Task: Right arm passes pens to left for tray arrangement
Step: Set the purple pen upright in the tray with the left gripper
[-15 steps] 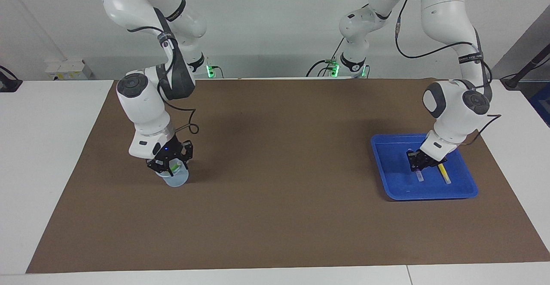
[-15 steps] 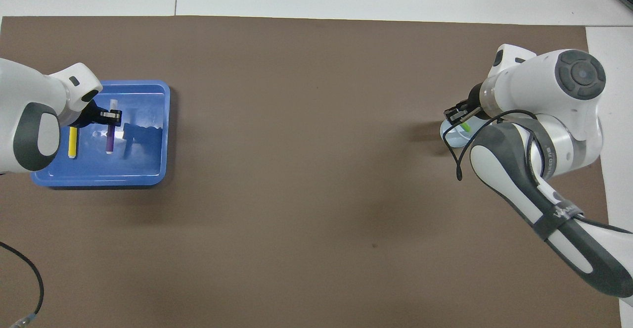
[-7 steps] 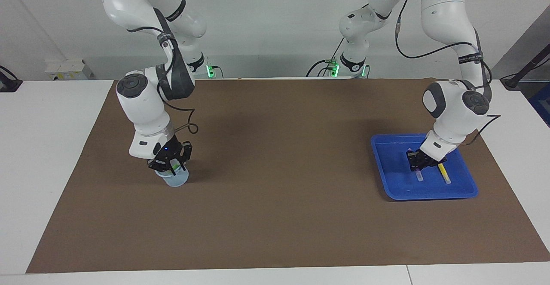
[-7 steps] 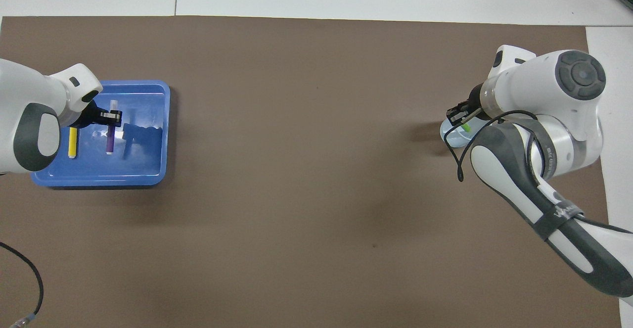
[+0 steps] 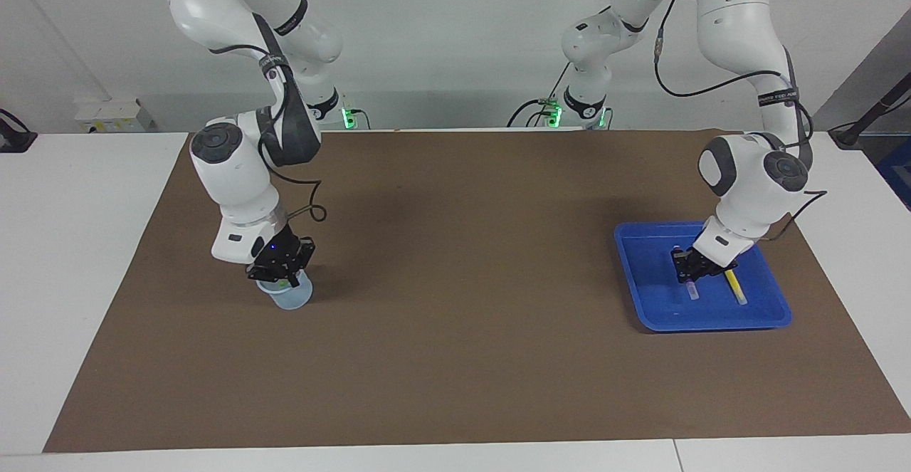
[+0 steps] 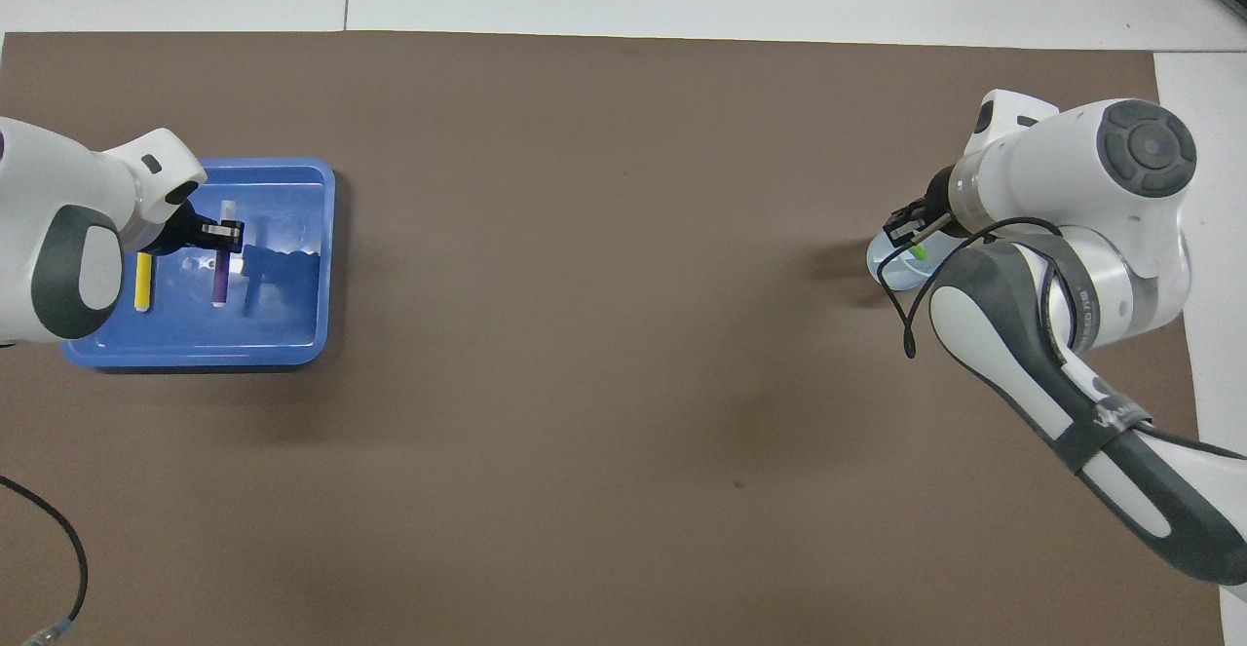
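Observation:
My right gripper [image 5: 280, 270] is down at the mouth of a small translucent cup [image 5: 288, 295] and looks shut on nothing; the green pen [image 6: 916, 251] stands in the cup. The blue tray [image 5: 640, 294] lies toward the left arm's end of the table. In it the purple pen [image 5: 692, 289] and the yellow pen [image 5: 736, 288] lie side by side. My left gripper [image 5: 696, 267] is closed on the purple pen [image 6: 219, 284], over the end nearer its whitish tip. The yellow pen [image 6: 143, 282] lies beside it.
A brown mat [image 5: 455, 280] covers most of the white table. A black cable [image 6: 58, 549] lies on the mat near the robots at the left arm's end.
My right gripper's fingers have drawn together over the cup and its wrist has sunk slightly. My left gripper has sunk a little, closed on the purple pen, which stays in the tray.

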`<state>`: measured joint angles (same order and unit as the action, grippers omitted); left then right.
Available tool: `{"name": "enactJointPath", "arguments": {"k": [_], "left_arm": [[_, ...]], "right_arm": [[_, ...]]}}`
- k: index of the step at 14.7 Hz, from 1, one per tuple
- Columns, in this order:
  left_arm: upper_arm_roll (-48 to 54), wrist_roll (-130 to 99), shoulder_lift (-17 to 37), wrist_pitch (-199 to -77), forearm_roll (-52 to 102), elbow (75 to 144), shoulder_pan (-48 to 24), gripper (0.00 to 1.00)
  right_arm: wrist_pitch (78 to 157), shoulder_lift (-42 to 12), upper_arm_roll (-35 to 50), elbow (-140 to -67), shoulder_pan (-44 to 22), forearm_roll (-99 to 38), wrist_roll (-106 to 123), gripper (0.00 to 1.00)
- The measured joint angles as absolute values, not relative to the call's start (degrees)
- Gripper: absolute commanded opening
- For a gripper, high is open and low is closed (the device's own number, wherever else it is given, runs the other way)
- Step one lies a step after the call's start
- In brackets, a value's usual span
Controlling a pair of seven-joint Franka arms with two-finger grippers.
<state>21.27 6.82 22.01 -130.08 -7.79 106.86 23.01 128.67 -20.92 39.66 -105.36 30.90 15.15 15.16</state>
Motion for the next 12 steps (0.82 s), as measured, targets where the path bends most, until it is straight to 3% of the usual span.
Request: {"name": "enactJointPath", "arguments": {"k": [1,2,12], "left_arm": [[21.3,6.8,22.0,-130.1,-7.8,106.9,23.0,0.0],[21.3,6.8,22.0,-130.1,-7.8,106.9,23.0,0.0],[20.9,6.8,22.0,-130.2,-7.8,107.7,25.7,0.0]], "right_arm": [[128.7,-20.9,39.7,-105.4,30.9,15.2,15.2,0.35],[128.6,-20.9,39.8,-105.4,30.9,15.1,15.1,0.36],[122.6,-20.7,40.8,-104.1,30.7,14.1,12.4,0.36]]}}
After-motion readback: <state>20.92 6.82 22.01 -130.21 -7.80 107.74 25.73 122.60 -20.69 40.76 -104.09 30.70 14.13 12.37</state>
